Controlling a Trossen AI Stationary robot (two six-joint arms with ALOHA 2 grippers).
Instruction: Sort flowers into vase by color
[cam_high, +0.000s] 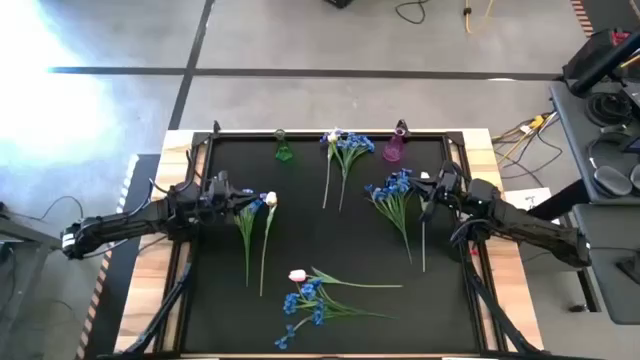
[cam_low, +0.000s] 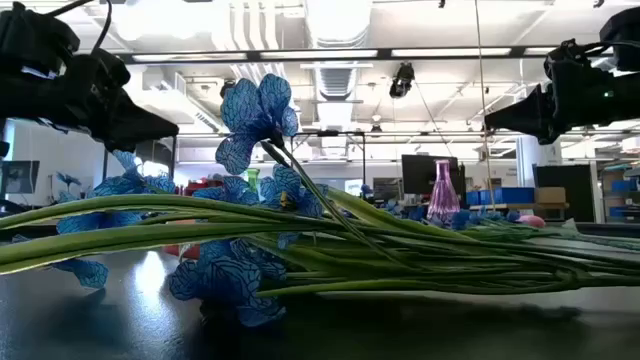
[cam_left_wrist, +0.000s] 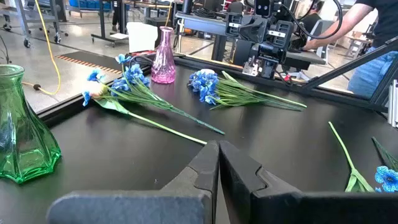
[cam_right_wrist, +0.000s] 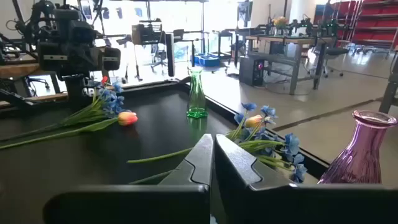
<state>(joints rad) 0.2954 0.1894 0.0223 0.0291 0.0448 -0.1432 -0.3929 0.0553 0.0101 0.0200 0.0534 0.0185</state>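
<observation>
- A black matte table top (cam_high: 330, 250) with wooden side edges carries everything.
- A green glass vase (cam_high: 284, 150) and a pink glass vase (cam_high: 394, 147) stand at its far edge.
- Green-stemmed artificial flowers lie scattered: blue bunches (cam_high: 349, 146), (cam_high: 392, 190), (cam_high: 305, 300), plus single tulips (cam_high: 270, 200), (cam_high: 297, 275).

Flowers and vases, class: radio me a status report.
Left end effector and right end effector shut, empty. Flowers all lying on mat; green vase, pink vase empty. Nothing obstructing.

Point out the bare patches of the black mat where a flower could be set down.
Bare: mat centre, between white tulip and right blue bunch; also both front corners. Crowded: back edge around green glass vase and pink glass vase; front-centre flower pile.
</observation>
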